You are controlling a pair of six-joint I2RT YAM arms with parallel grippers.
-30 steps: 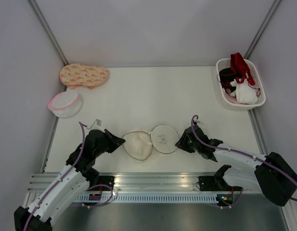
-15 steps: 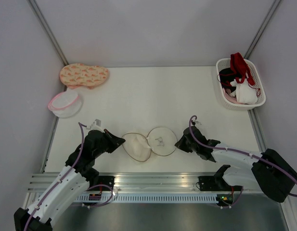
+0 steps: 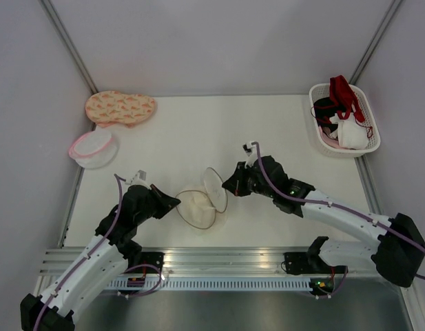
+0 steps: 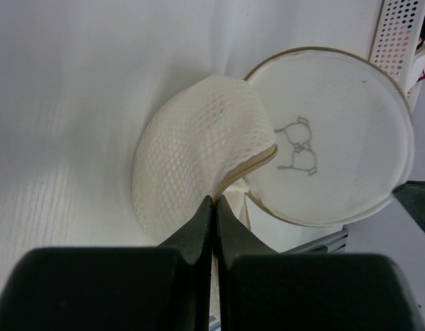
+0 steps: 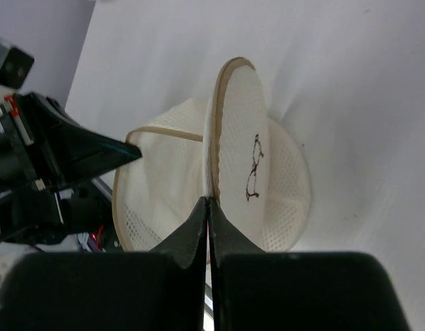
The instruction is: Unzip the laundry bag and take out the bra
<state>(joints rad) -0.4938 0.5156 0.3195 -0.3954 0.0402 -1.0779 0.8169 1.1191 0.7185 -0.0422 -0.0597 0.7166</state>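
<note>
The cream mesh laundry bag (image 3: 195, 207) lies unzipped near the table's front, its two brown-rimmed halves hinged together. My left gripper (image 3: 172, 201) is shut on the rim of the lower half (image 4: 191, 152), which lies on the table. My right gripper (image 3: 228, 186) is shut on the rim of the other half (image 5: 240, 138) and holds it upright on edge above the lower half. That half bears a small bra print (image 4: 297, 145). The bra (image 3: 346, 127), whitish cups with red straps, lies in the white basket (image 3: 372, 124) at the far right, away from both grippers.
A pink-rimmed round bag (image 3: 93, 148) and an orange patterned pouch (image 3: 120, 107) lie at the far left. The basket also holds black and pink garments. A metal rail (image 3: 219, 258) runs along the near edge. Walls close the left, back and right sides.
My right gripper has moved left and away from the near edge, swinging the bag half it holds from flat on the table to upright over the other half. The left arm has barely moved.
</note>
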